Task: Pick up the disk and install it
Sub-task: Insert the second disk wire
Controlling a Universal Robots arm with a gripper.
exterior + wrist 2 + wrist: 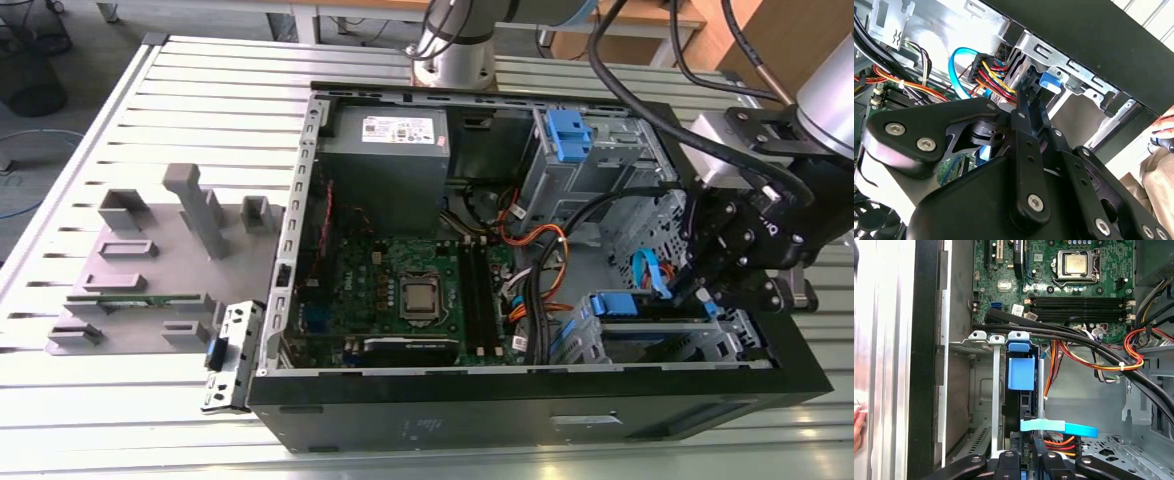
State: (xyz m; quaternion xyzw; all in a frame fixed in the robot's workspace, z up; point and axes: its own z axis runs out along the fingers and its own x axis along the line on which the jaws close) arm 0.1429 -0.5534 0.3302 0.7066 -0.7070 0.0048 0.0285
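The computer case [534, 400] lies open on the slatted metal counter [160, 100], its motherboard [414, 290] exposed. The arm reaches in from the exterior view's right, and the gripper [707, 290] sits at the drive cage [667, 335] in the case's near corner on that side.

The disk [1021, 405] stands on edge inside the drive cage, between the cage's metal walls. Its blue plastic rail [1020, 372] faces outward, with the blue tab [1019, 346] level with the cage's front lip. In the exterior view the same blue rail [621, 303] shows at the top of the cage, just beside the gripper.

In the first wrist view the gripper [1026, 457] is directly at the near end of the disk. The jaws are drawn narrow, close together at that end; whether they actually clamp the disk cannot be told. A light-blue data cable [1059, 427] crosses just in front of them.

A second blue rail [567, 135] sits in the upper bay, well apart. A grey fixture [147, 270] rests on the counter beside the case.
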